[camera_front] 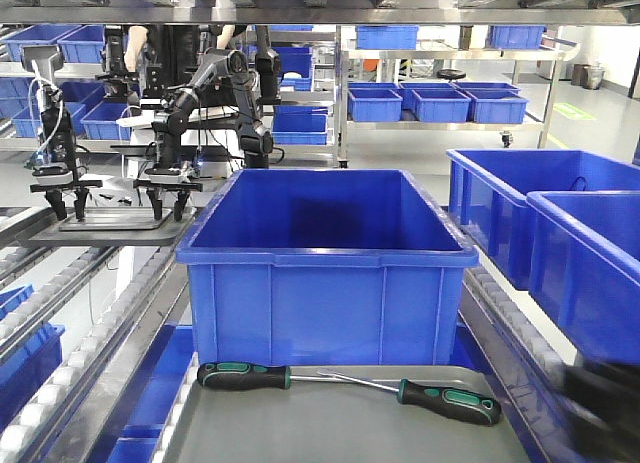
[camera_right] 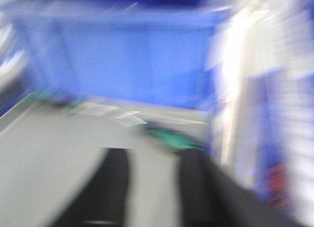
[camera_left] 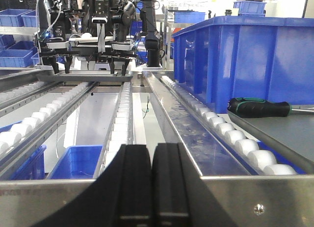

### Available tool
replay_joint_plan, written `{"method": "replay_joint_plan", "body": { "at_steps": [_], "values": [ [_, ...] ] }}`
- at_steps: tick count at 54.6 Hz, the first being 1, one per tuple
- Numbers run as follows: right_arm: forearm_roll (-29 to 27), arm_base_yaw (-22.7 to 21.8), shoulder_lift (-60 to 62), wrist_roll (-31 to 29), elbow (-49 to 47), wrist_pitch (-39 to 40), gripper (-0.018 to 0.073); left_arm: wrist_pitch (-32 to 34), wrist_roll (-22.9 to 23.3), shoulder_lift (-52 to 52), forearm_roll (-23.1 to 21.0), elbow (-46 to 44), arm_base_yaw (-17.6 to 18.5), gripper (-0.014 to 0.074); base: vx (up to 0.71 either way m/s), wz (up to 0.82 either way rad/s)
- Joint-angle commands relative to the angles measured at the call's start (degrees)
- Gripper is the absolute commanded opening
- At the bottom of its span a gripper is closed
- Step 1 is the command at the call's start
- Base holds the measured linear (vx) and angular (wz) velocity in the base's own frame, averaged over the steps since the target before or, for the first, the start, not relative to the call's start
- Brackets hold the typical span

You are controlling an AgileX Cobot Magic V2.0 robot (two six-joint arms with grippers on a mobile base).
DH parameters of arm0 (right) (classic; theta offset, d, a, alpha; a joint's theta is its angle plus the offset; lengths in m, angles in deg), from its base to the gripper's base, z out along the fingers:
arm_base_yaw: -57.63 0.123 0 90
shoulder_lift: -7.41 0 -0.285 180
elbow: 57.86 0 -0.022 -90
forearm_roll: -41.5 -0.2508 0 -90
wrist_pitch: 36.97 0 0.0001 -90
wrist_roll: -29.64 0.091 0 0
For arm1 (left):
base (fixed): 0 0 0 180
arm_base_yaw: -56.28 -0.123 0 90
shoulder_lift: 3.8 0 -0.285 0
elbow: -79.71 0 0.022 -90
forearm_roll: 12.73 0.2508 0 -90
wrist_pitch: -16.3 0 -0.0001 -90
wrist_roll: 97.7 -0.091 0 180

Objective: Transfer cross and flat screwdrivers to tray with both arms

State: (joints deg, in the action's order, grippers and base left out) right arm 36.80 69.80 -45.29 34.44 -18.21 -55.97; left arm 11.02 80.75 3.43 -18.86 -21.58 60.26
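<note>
Both screwdrivers lay on the grey tray (camera_front: 300, 433) at the bottom of the front view, one handle (camera_front: 243, 376) lower left, the other (camera_front: 450, 401) lower right, shafts pointing inward and crossing mid-tray. The left gripper (camera_left: 152, 188) sat low in its wrist view, jaws together, empty, the left screwdriver's handle (camera_left: 259, 107) off to its right. The right gripper (camera_right: 152, 188) was smeared; jaws seemingly apart, green handle (camera_right: 171, 138) just ahead.
</note>
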Motion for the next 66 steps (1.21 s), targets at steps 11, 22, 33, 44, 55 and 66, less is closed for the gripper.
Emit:
{"method": "replay_joint_plan", "body": {
  "at_steps": [11, 22, 33, 44, 55, 66],
  "values": [
    [12.14, -13.2, 27.98, 0.86, 20.47, 10.29, -0.0013, 4.34, 0.47, 1.04, 0.01, -1.41, 0.05, -0.0006, 0.0, 0.0],
    [9.44, -12.21, 40.55, 1.08, 31.99, 10.63, -0.001, 4.34, 0.47, 1.04, 0.01, -1.41, 0.05, -0.0006, 0.0, 0.0],
    [8.53, -10.16, 45.73, 1.03, 39.64, 14.49, -0.0008, 4.2, 0.47, 0.92, 0.01, -1.41, 0.05, -0.0006, 0.0, 0.0],
    [8.6, -9.11, 45.86, 0.85, 39.72, 14.17, -0.0008, 4.13, 0.47, 0.98, 0.01, -1.41, 0.05, -0.0006, 0.0, 0.0],
    [8.6, -9.11, 45.86, 0.85, 39.72, 14.17, -0.0008, 4.13, 0.47, 0.98, 0.01, -1.41, 0.05, -0.0006, 0.0, 0.0],
    [8.6, -9.11, 45.86, 0.85, 39.72, 13.67, -0.0008, 4.13, 0.47, 0.98, 0.01, -1.41, 0.05, -0.0006, 0.0, 0.0]
  ]
}}
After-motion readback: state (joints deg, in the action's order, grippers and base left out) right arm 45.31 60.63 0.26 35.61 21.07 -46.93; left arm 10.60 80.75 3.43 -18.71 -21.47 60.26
